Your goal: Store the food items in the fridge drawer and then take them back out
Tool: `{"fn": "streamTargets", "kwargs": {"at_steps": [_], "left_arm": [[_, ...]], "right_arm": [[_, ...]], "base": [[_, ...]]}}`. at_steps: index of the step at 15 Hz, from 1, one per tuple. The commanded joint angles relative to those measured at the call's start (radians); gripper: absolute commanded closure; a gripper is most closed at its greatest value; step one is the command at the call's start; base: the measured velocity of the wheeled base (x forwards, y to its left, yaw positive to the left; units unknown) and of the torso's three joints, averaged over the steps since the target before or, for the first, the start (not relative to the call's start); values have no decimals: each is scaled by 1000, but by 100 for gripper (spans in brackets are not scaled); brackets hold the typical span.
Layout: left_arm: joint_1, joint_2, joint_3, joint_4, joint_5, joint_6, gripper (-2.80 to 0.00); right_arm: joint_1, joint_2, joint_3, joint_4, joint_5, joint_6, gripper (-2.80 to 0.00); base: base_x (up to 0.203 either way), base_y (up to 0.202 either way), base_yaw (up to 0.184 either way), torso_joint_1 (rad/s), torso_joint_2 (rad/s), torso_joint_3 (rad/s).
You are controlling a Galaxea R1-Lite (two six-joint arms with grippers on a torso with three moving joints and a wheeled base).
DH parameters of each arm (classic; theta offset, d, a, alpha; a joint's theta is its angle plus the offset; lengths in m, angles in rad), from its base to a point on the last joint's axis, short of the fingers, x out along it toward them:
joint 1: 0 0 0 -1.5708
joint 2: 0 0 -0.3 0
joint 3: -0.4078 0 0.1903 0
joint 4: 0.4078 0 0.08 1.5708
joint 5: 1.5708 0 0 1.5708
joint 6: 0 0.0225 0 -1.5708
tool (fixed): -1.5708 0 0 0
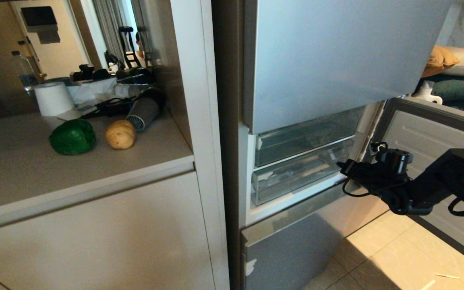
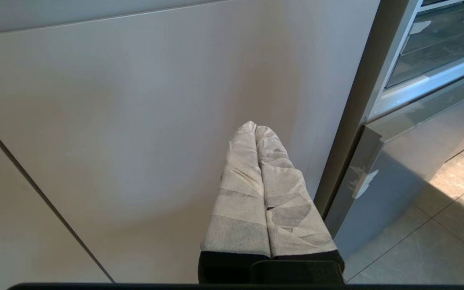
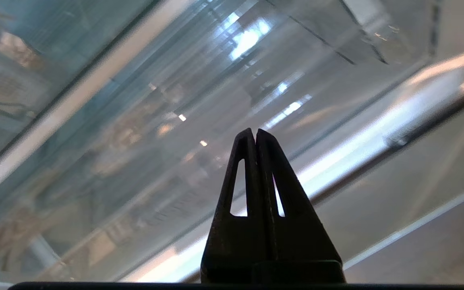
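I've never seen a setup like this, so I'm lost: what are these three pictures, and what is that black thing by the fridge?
It is a two-armed robot. The wide picture comes from a camera on its head; the other two come from cameras on each wrist. The black thing is its right hand, fingers shut and holding nothing, reaching toward the clear fridge drawer, which sits pushed in. The left hand, wrapped in white tape, is also shut and empty, parked in front of a cabinet door. On the counter lie a green bell pepper and a potato, waiting beside a paper roll and a hair dryer.
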Motion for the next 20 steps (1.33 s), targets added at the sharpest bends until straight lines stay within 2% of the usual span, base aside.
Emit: {"fn": "streamTargets", "kwargs": {"at_steps": [1, 3, 6, 12, 14, 15, 18, 20], "left_arm": [[0, 1, 11, 0, 0, 0, 0], [0, 1, 11, 0, 0, 0, 0], [0, 1, 11, 0, 0, 0, 0], [0, 1, 11, 0, 0, 0, 0], [0, 1, 11, 0, 0, 0, 0], [0, 1, 11, 0, 0, 0, 0], [0, 1, 11, 0, 0, 0, 0], [0, 1, 11, 0, 0, 0, 0]], "right_arm": [[8, -7, 14, -5, 0, 4, 0], [-1, -53, 93, -4, -3, -2, 0], [-46, -241, 308, -5, -4, -25, 0], [-256, -833, 778, 9, 1, -72, 0], [-289, -993, 937, 16, 1, -84, 0], [-301, -1076, 1031, 19, 0, -111, 0], [-316, -1261, 1254, 26, -8, -290, 0], [-321, -1358, 1272, 85, -113, -320, 0]], "base": [[0, 0, 0, 0, 0, 0], [0, 0, 0, 0, 0, 0], [0, 0, 0, 0, 0, 0], [0, 0, 0, 0, 0, 0], [0, 0, 0, 0, 0, 0], [0, 0, 0, 0, 0, 0], [0, 0, 0, 0, 0, 0], [0, 0, 0, 0, 0, 0]]}}
